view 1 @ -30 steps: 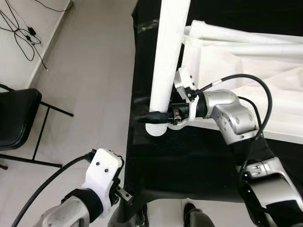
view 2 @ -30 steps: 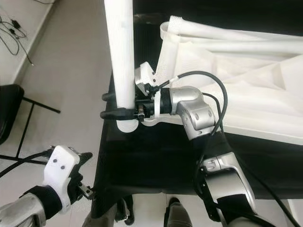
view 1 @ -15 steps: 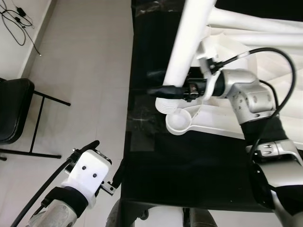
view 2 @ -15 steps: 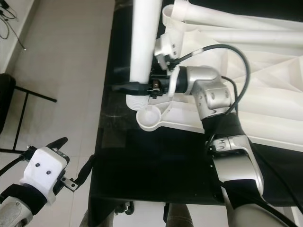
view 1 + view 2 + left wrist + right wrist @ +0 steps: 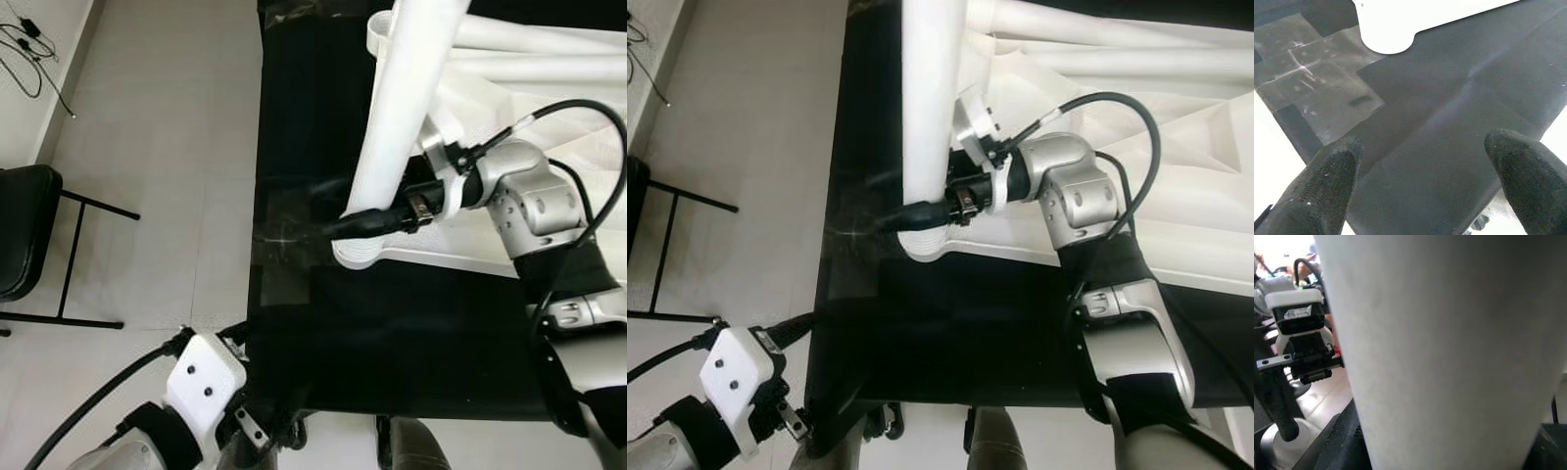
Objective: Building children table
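Right gripper [image 5: 345, 224]: I have its black fingers closed round the lower end of the white table leg [image 5: 399, 108], just above the leg's ribbed foot.
Table leg: it stands near upright, its long axis rising from the fingers toward the camera and leaning slightly away from the black table's near edge; in the right wrist view it sits between the fingers.
Socket: the leg's foot sits on or in the round corner socket [image 5: 924, 249] of the overturned white tabletop [image 5: 1176, 147]; I cannot tell whether it is fully seated.
Tabletop: it lies on the black table [image 5: 411, 333], with the socket corner toward the table's left side.
Left gripper [image 5: 1422, 183]: its fingers are spread wide with nothing between them; it hangs off the table's near left corner, low and well apart from the leg.
Left wrist view: I see the dark cloth, a taped patch [image 5: 1312, 93] and the rounded white corner beyond.
Nearer arm: the right one, already on the leg.
Judgement: the coming move turns on keeping the leg's axis in line with the socket while I press it down.
Surroundings: a black folding chair [image 5: 29, 245] stands on the floor well apart from the table.
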Motion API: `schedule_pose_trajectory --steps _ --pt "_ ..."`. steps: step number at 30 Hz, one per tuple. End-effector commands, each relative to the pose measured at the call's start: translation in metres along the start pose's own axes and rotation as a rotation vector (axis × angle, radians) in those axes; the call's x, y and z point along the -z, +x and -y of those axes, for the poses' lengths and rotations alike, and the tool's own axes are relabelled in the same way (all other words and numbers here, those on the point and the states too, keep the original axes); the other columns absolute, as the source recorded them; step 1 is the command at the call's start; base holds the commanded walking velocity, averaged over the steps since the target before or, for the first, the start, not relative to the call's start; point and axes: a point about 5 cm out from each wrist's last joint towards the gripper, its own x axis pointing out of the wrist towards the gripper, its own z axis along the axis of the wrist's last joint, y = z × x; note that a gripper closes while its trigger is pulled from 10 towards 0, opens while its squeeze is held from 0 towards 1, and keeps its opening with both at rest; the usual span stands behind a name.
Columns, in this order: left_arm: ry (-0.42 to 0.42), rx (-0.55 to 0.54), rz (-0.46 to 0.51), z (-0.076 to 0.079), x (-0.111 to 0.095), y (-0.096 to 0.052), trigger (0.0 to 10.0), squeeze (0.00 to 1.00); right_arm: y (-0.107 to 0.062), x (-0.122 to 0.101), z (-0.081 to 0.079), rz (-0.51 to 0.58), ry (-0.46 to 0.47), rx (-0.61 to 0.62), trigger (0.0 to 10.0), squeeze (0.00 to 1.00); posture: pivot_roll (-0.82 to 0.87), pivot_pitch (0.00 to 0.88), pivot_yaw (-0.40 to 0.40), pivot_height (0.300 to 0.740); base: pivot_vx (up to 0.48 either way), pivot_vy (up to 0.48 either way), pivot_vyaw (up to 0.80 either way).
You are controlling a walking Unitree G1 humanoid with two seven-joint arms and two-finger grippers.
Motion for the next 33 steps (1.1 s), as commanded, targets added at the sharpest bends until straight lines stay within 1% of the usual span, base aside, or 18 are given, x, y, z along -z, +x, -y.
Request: schedule_pose_trajectory --steps 1,4,5,9,11,16,25,27,28,30,32,33 --pt "-0.030 0.020 -0.023 0.003 0.006 -0.001 10.0 0.00 0.005 0.012 -0.005 -0.036 0.030 -0.033 10.0 0.00 0.06 0.472 0.077 0.740 0.000 0.000 0.00" --pt "-0.029 0.026 -0.017 0.002 0.006 -0.001 10.0 0.00 0.008 0.015 -0.006 -0.044 0.028 -0.040 10.0 0.00 0.06 0.473 0.076 0.740 0.000 0.000 0.00" --pt "-0.027 0.026 -0.012 0.002 0.006 0.000 10.0 0.00 0.012 0.018 -0.005 -0.045 0.027 -0.030 10.0 0.00 0.06 0.475 0.075 0.740 0.000 0.000 0.00" --pt "-0.023 0.025 -0.001 0.000 0.005 0.000 10.0 0.00 0.016 0.022 -0.003 -0.042 0.028 -0.009 10.0 0.00 0.06 0.476 0.075 0.740 0.000 0.000 0.00" --pt "-0.023 0.025 -0.001 0.000 0.005 0.000 10.0 0.00 0.016 0.022 -0.003 -0.042 0.028 -0.009 10.0 0.00 0.06 0.476 0.075 0.740 0.000 0.000 0.00" --pt "-0.010 0.031 0.018 -0.001 0.005 -0.001 10.0 0.00 0.012 0.023 0.005 -0.042 0.046 0.029 10.0 0.00 0.07 0.475 0.073 0.740 0.000 0.000 0.00" --pt "-0.001 0.033 0.023 -0.001 0.006 -0.002 10.0 0.00 0.008 0.025 0.008 -0.072 0.028 0.046 10.0 0.00 0.07 0.473 0.075 0.740 0.000 0.000 0.00" --pt "0.001 0.035 0.023 0.000 0.006 -0.002 10.0 0.00 0.009 0.026 0.002 -0.116 -0.012 -0.003 10.0 0.00 0.07 0.472 0.076 0.740 0.000 0.000 0.00" --pt "0.001 0.035 0.023 0.000 0.006 -0.002 10.0 0.00 0.009 0.026 0.002 -0.116 -0.012 -0.003 10.0 0.00 0.07 0.472 0.076 0.740 0.000 0.000 0.00" --pt "0.003 0.037 0.025 0.000 0.006 -0.003 10.0 0.00 0.016 0.028 -0.009 -0.164 -0.068 -0.079 10.0 0.00 0.07 0.470 0.078 0.740 0.000 0.000 0.00" --pt "0.003 0.037 0.026 0.000 0.006 -0.003 10.0 0.00 0.022 0.030 -0.019 -0.178 -0.081 -0.141 10.0 0.00 0.07 0.470 0.079 0.740 0.000 0.000 0.00" --pt "0.003 0.037 0.026 0.000 0.006 -0.003 10.0 0.00 0.022 0.030 -0.019 -0.178 -0.081 -0.141 10.0 0.00 0.07 0.470 0.079 0.740 0.000 0.000 0.00"
